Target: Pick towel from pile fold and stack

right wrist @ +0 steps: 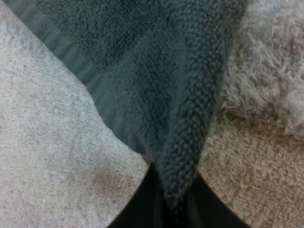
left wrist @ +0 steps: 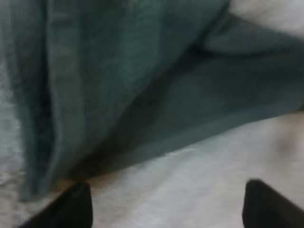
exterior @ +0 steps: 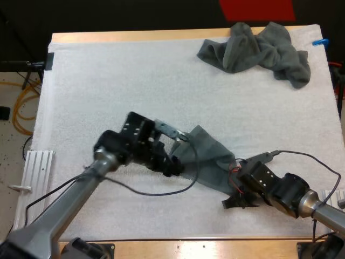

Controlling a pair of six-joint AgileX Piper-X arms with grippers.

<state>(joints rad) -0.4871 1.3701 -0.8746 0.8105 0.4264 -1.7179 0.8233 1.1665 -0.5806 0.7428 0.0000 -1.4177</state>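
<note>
A dark grey-green towel (exterior: 207, 159) lies partly spread on the white mat (exterior: 108, 81), between my two grippers. My left gripper (exterior: 173, 165) is at its left edge. In the left wrist view that gripper (left wrist: 166, 209) is open, its fingertips (left wrist: 71, 206) wide apart over bare mat just short of the towel's folds (left wrist: 142, 85). My right gripper (exterior: 237, 198) is at the towel's near right corner. In the right wrist view it (right wrist: 173, 199) is shut on a bunched corner of the towel (right wrist: 156, 71). A crumpled towel pile (exterior: 259, 48) sits at the far right of the mat.
The mat covers nearly the whole wooden table (exterior: 135, 36). A white ribbed rail (exterior: 38, 162) hangs off the table's left side. The mat's far left and middle are bare.
</note>
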